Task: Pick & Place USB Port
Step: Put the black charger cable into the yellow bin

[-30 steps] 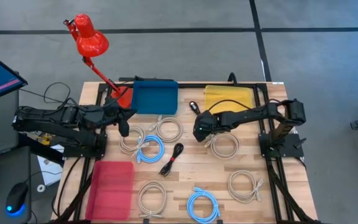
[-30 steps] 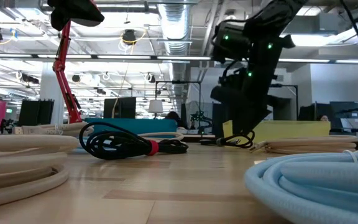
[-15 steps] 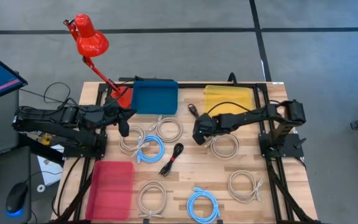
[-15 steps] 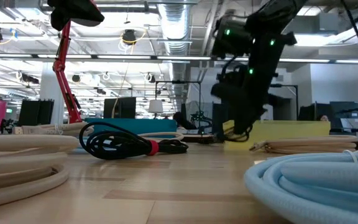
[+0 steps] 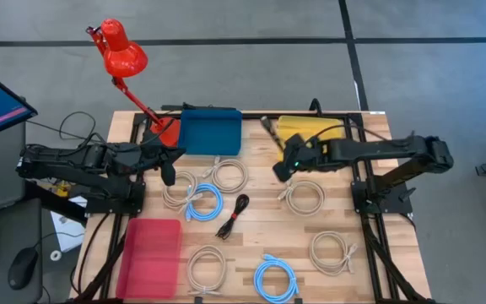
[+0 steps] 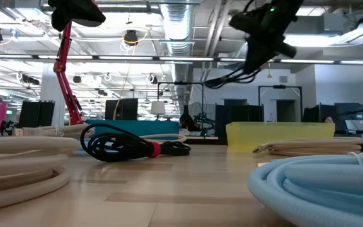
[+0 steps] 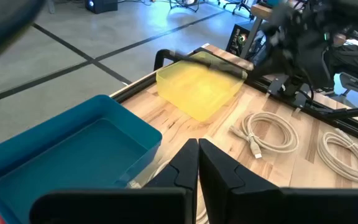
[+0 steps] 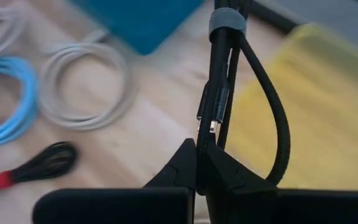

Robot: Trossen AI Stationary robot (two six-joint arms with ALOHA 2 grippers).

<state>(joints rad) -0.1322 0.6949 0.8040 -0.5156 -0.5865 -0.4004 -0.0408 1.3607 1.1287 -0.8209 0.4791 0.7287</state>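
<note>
Fingers of the right gripper (image 8: 205,163) pinch a bundled black USB cable (image 8: 219,93), lifted clear of the table (image 5: 251,232) and hanging beside the yellow bin (image 5: 309,133). Left gripper (image 7: 197,163) waits near the blue bin (image 5: 210,131), fingers pressed together on nothing. Judgement: carry is under way. Bring the dangling loop fully over the yellow bin before lowering, so no trailing end snags its rim.
</note>
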